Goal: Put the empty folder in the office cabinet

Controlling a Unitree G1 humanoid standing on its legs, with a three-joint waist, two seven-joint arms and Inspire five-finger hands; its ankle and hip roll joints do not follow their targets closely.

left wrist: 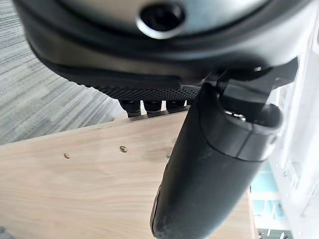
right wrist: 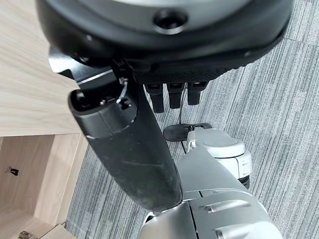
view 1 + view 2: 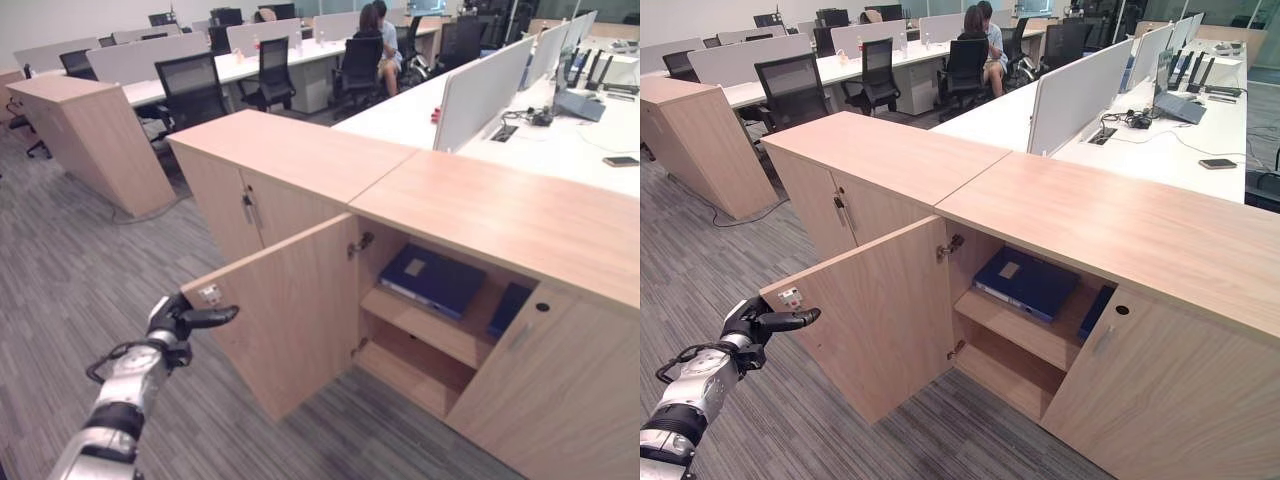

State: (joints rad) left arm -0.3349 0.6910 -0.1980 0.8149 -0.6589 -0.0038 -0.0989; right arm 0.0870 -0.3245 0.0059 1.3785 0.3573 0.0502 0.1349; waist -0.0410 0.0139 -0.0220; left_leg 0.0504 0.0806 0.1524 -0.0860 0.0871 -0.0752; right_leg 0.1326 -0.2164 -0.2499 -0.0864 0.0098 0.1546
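Your folder (image 3: pixel 433 279), a dark blue one with a pale label, lies flat on the upper shelf (image 3: pixel 420 325) of the office cabinet (image 3: pixel 500 220), inside the open compartment. A second dark blue folder (image 3: pixel 510 308) stands just beside it at 3 o'clock, partly hidden by the closed right door (image 3: pixel 555 390). That makes two folders and two shelf levels, the lower one bare wood. One door (image 3: pixel 290 320) hangs swung wide open toward 8 o'clock. Your left hand (image 3: pixel 183 320) sits at that door's outer edge, near a small white tag (image 3: pixel 210 294); the thumb sticks straight out toward the door, and in the left wrist view the fingers (image 1: pixel 149 105) extend onto the door's edge, released rather than clenched. Your right hand (image 2: pixel 164 74) shows in its own wrist view over the grey carpet (image 2: pixel 279 99), fingers relaxed and grasping nothing. A second cabinet (image 3: pixel 270 160) with shut doors adjoins at 10 o'clock. Beyond, at 12 o'clock, you see white tabletops (image 3: pixel 560 140), black office chairs (image 3: pixel 190 88), and two seated people (image 3: pixel 385 45).
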